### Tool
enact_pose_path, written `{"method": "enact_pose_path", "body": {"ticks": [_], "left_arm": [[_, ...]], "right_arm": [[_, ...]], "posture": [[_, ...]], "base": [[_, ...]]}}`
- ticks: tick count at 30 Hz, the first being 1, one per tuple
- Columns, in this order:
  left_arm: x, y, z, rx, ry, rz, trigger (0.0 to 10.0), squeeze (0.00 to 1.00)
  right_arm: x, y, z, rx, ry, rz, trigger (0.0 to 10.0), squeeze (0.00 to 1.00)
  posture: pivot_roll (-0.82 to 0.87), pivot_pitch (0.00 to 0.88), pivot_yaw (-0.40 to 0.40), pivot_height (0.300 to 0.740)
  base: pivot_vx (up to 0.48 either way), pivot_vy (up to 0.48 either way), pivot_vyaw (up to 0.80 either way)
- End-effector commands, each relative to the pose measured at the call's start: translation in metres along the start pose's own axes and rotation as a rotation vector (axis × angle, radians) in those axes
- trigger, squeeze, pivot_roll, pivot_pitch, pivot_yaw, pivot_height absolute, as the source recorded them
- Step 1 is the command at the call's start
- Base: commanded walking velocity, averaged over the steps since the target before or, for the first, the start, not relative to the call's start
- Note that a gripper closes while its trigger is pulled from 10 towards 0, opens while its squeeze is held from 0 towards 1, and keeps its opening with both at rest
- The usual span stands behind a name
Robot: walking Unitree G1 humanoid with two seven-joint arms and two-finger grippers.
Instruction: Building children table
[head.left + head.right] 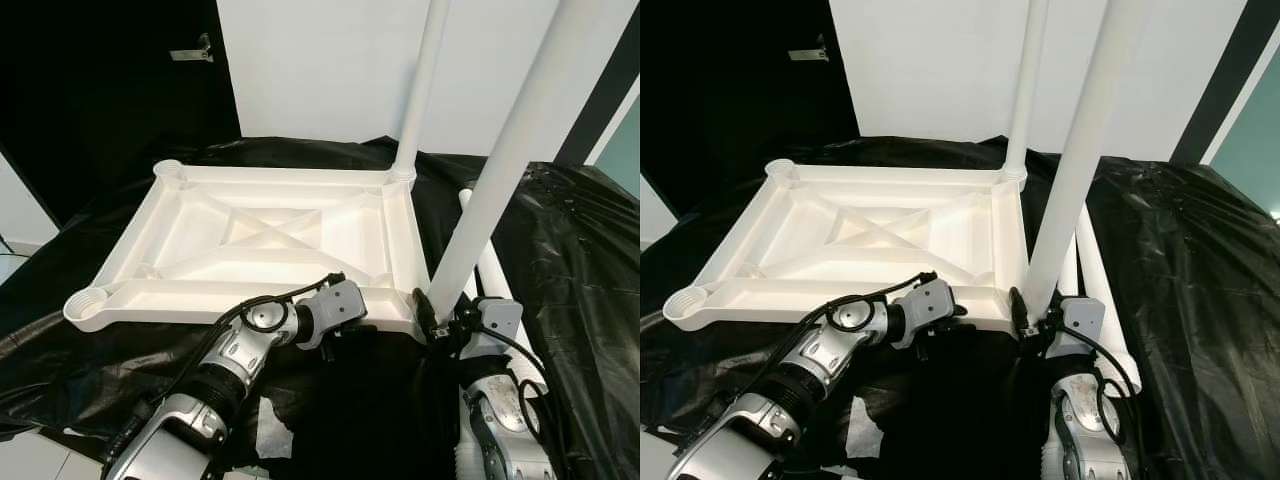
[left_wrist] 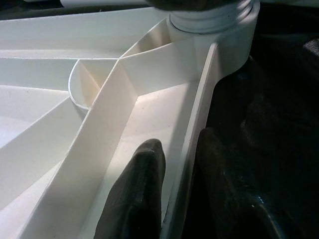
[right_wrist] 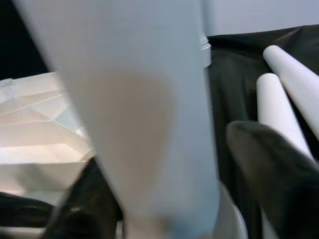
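The white plastic table top (image 1: 260,235) lies upside down on black cloth, ribs facing up. A white leg (image 1: 422,80) stands upright in its far right corner socket. A second leg (image 1: 500,170) stands tilted at the near right corner, and my right gripper (image 1: 437,318) is open around its base, one black finger on each side (image 3: 269,164). My left gripper (image 2: 179,144) is shut on the table top's near rim, its fingers straddling the thin wall. The two left corner sockets (image 1: 85,300) hold no legs.
Two more white legs (image 3: 279,109) lie on the black cloth (image 1: 580,260) to the right of the table top. A white wall stands behind, with a dark door and handle (image 1: 195,50) at the back left. Pale floor shows at the lower left.
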State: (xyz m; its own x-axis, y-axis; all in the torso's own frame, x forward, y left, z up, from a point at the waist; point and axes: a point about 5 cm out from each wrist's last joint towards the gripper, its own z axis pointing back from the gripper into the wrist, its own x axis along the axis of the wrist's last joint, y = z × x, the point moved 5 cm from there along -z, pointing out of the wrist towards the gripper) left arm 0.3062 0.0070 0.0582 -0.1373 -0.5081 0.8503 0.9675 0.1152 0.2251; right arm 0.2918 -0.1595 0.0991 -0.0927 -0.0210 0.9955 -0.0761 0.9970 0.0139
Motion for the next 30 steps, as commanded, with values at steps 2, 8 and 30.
{"method": "enact_pose_path", "body": {"ticks": [2, 8, 30], "left_arm": [[-0.044, -0.04, -0.006, -0.146, 0.139, 0.108, 10.0, 0.0], [-0.041, -0.04, -0.009, -0.144, 0.132, 0.111, 10.0, 0.0], [-0.04, -0.039, -0.008, -0.142, 0.128, 0.111, 10.0, 0.0]], "right_arm": [[-0.003, -0.003, -0.003, 0.04, 0.026, 0.012, 10.0, 1.0], [0.002, 0.017, -0.008, 0.356, 0.043, 0.06, 10.0, 0.0], [-0.007, -0.005, -0.003, 0.731, 0.234, 0.217, 0.0, 0.0]], "posture": [[0.01, 0.0, -0.008, 0.74], [0.01, 0.0, -0.016, 0.74], [0.01, 0.0, -0.016, 0.74]], "base": [[0.0, 0.0, 0.0], [0.0, 0.0, 0.0], [0.0, 0.0, 0.0]]}}
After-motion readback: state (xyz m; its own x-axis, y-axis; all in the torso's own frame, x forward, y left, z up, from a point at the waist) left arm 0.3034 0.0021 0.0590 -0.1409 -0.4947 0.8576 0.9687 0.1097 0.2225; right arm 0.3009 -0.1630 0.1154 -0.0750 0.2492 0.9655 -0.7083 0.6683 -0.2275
